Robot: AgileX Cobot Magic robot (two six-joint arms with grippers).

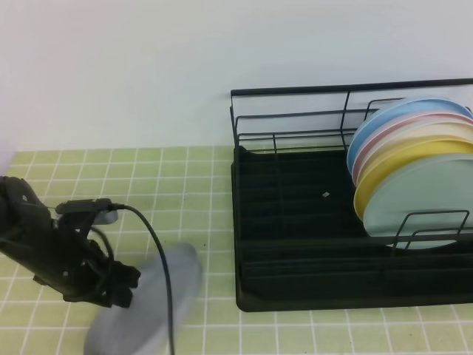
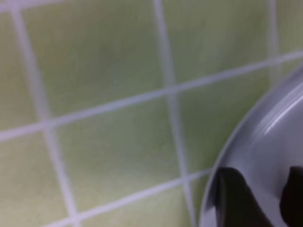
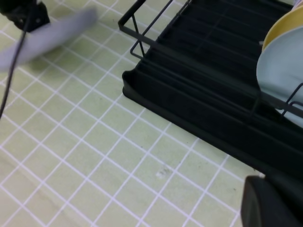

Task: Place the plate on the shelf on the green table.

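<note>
The pale grey plate (image 1: 151, 303) shows as a blurred streak over the green table (image 1: 192, 185) at the lower left, left of the shelf (image 1: 310, 299). My left gripper (image 1: 122, 285) is right at its left edge. In the left wrist view two dark fingertips (image 2: 232, 201) stand apart at the plate's rim, and that gripper is holding the plate. The right wrist view has the smeared plate (image 3: 52, 35) and the left gripper (image 3: 26, 14) at the top left, beside the black shelf (image 3: 199, 94). Of my right gripper only a dark part (image 3: 270, 203) shows.
Several coloured plates (image 1: 414, 170) stand upright at the right end of the shelf, mint-green in front of yellow (image 3: 279, 71). The rack's left and middle slots hold nothing. A black cable (image 1: 159, 251) loops from the left arm across the grey plate. A white wall stands behind.
</note>
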